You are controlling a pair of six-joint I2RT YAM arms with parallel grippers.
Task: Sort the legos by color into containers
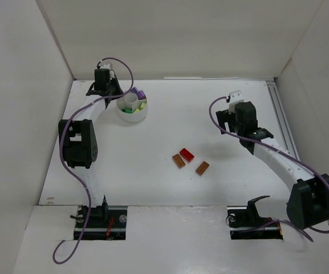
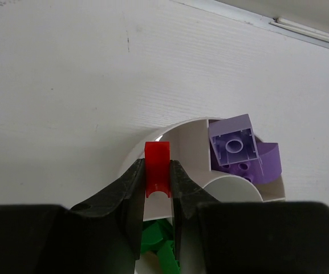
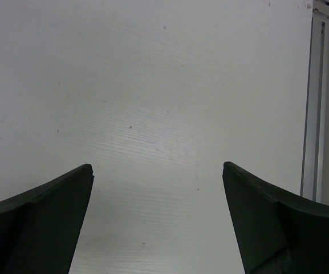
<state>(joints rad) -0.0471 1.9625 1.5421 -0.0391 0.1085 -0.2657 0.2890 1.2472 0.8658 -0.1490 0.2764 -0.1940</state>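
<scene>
The round white dish (image 1: 131, 117) stands at the far left of the table. It holds lilac bricks (image 2: 236, 145), green bricks (image 2: 158, 242) and pale yellow-green bricks (image 1: 143, 105) in separate wedges. My left gripper (image 2: 157, 165) is shut on a red brick (image 2: 157, 171) and holds it over the dish's rim (image 2: 153, 140), above a wedge next to the lilac one. A red brick (image 1: 186, 154) and two orange-brown bricks (image 1: 178, 161), (image 1: 202, 168) lie mid-table. My right gripper (image 3: 158, 168) is open and empty over bare table, right of those bricks.
White walls enclose the table on the left, back and right. A metal rail (image 3: 312, 103) runs along the right edge near my right gripper. The arm bases (image 1: 101, 220) sit at the near edge.
</scene>
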